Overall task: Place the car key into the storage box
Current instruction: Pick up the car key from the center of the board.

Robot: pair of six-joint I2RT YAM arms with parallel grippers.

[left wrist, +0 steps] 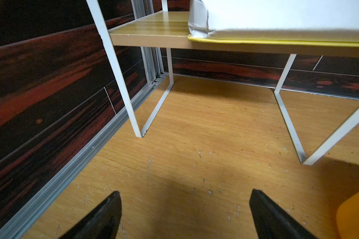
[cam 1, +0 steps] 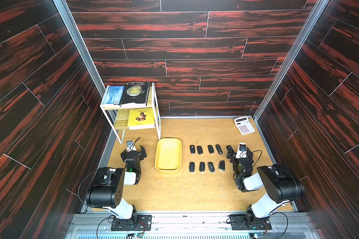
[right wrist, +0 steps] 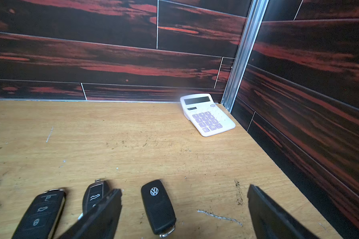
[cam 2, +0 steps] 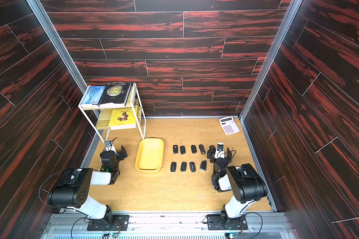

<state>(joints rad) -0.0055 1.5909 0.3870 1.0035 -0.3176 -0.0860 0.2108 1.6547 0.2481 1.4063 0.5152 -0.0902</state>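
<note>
Task not begun. Storage box (cam 1: 167, 155) stands empty, left of centre on the surface (cam 1: 184, 192). Nine car keys (cam 1: 202, 166) lie in two rows toward the right edge, none taken. Right claw (right wrist: 183, 190) gapes empty by the VW-badged key (right wrist: 158, 204); left claw (left wrist: 184, 192) gapes empty over bare surface.

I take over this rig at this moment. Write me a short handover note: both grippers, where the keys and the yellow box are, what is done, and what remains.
The left gripper is open and empty, over bare table in front of the white rack.
The right gripper is open and empty. The Volkswagen key lies on the table between its jaws, not gripped.
The storage box sits mid-table and is empty.
The other car keys, eight of them, lie in two rows between the box and the right gripper.
Done: no key is placed yet.
Left: grip a key, carry it to the box, release it.
</note>
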